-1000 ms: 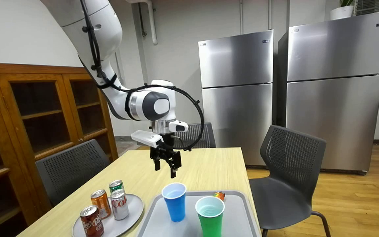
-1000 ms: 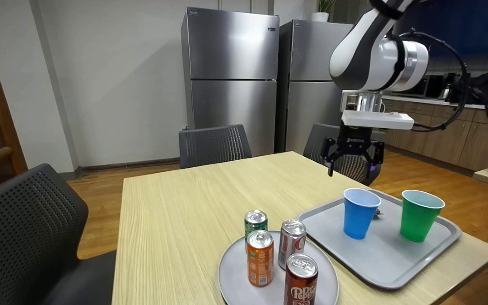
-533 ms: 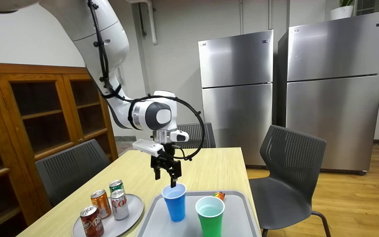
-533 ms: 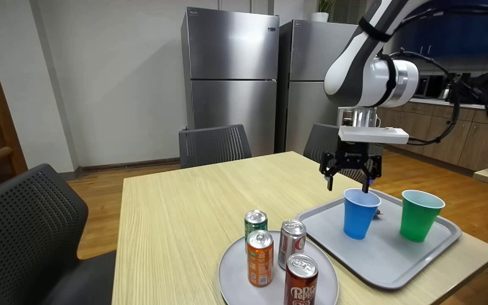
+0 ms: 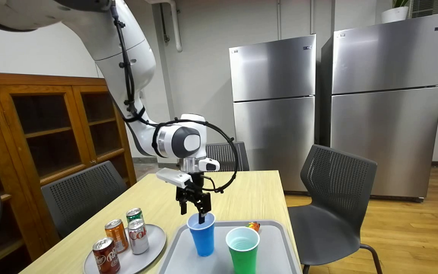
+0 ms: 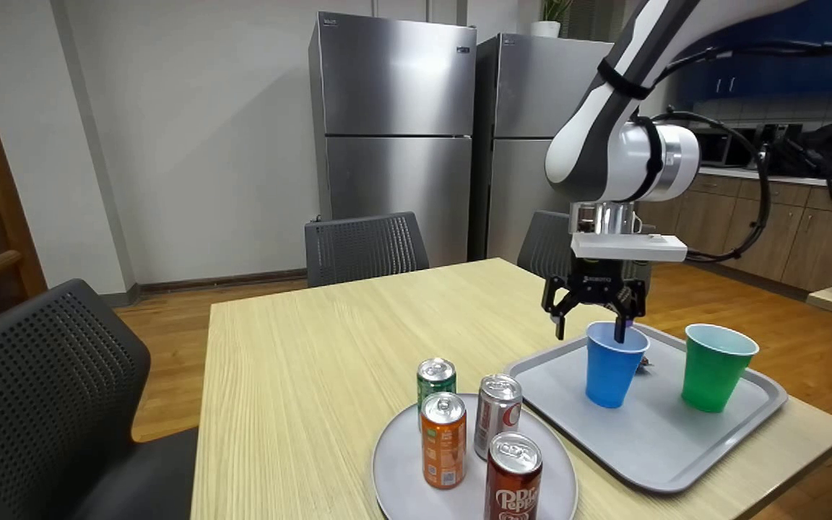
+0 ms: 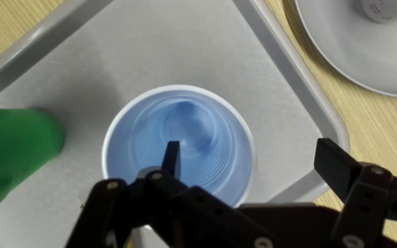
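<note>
Pincer [image 6: 589,336] agape, one finger [image 7: 172,156] over blue cup [image 6: 609,379], another toward tray edge [image 7: 312,100], green cup [image 7: 22,141] across a gap

Blue cup [image 7: 198,148] partly hidden, apparent wrapper [image 5: 254,225] likewise

Glare marks a refrigerator [image 6: 396,144]; soft shadows cross the tray [image 7: 191,44].

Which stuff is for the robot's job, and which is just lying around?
Probably in the job:
gripper, open
blue cup, nearest the gripper
tray, under the blue cup

Probably just there:
green cup
four drink cans
plate
chairs
fridges
</note>
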Controlling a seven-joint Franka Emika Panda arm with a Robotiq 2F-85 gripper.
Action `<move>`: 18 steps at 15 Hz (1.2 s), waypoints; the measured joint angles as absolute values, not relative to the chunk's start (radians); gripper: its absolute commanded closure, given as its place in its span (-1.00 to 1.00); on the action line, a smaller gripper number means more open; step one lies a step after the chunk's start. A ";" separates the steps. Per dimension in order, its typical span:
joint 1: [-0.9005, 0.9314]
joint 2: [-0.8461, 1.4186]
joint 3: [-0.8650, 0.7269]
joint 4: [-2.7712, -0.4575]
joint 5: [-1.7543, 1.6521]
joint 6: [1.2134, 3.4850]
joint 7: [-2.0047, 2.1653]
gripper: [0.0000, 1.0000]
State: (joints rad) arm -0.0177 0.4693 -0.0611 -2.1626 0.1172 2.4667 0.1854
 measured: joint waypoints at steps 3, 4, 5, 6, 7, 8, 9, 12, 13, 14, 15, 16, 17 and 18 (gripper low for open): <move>-0.016 0.483 -0.063 -2.150 0.115 2.467 0.185 -1.00; -0.015 0.486 -0.064 -2.147 0.115 2.467 0.185 -0.50; -0.015 0.489 -0.064 -2.144 0.115 2.467 0.186 -0.47; -0.014 0.491 -0.064 -2.141 0.113 2.467 0.186 -0.31; -0.014 0.493 -0.065 -2.139 0.110 2.467 0.186 -0.17; -0.013 0.495 -0.065 -2.137 0.110 2.467 0.186 0.02; -0.012 0.497 -0.065 -2.135 0.109 2.468 0.186 0.15; -0.011 0.500 -0.067 -2.131 0.109 2.469 0.186 0.64; -0.010 0.500 -0.068 -2.130 0.108 2.469 0.186 0.77; -0.010 0.500 -0.069 -2.129 0.108 2.469 0.186 0.94; -0.010 0.500 -0.070 -2.129 0.107 2.469 0.186 0.99; -0.010 0.500 -0.072 -2.128 0.105 2.469 0.186 1.00; -0.010 0.500 -0.074 -2.127 0.104 2.469 0.186 1.00; -0.010 0.500 -0.077 -2.126 0.103 2.469 0.186 0.98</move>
